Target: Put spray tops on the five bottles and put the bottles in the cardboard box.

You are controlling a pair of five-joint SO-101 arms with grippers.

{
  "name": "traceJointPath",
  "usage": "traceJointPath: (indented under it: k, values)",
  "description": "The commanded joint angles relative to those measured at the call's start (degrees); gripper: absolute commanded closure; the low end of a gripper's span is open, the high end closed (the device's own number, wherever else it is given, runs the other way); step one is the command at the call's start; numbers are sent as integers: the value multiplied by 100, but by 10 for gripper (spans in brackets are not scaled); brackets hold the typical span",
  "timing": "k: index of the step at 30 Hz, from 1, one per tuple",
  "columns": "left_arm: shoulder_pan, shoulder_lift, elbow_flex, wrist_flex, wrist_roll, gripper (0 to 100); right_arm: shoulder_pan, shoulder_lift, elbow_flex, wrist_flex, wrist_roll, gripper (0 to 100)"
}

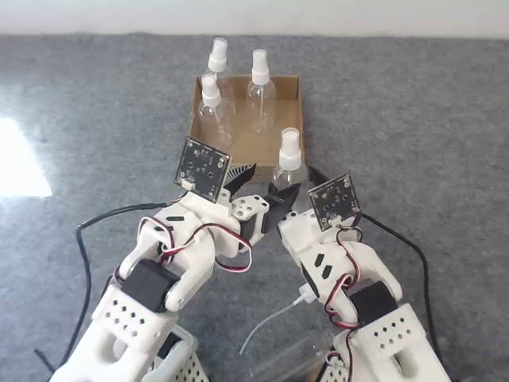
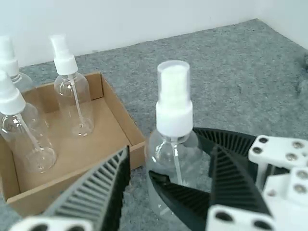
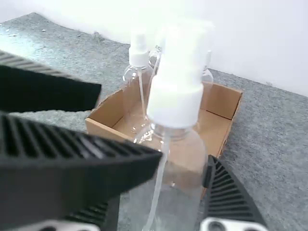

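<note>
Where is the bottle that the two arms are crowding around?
In the high view, the bottle is upright just outside the cardboard box, at the corner nearest the arms on the picture's right, directly ahead of both arms.

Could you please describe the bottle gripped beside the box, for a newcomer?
Find the cardboard box. Off its near right corner stands a clear spray bottle. It alone has the right tool around it.
</note>
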Motion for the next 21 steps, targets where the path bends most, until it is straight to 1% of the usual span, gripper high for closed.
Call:
traceJointPath:
  k: [1,3,5,9,15,19,21]
  values:
    - [-9,-114,-338,9,-53,821,110,-198,-396,-31,-211,859]
    - [-35,-114,-338,0,-53,840,110,-171,-396,-31,-246,859]
    - [-202,-114,-347,-18,-26,849,110,-154,-396,-31,-264,859]
    - [-721,-114,-356,-211,0,879,110,-145,-396,-31,-264,859]
    - [-1389,-114,-673,-35,9,969,110,-145,-396,-31,-264,859]
    - [-2207,-114,-760,-105,615,982,215,-145,-413,-48,-264,859]
    - [-2576,-114,-769,-264,774,983,330,-136,-396,-242,-264,859]
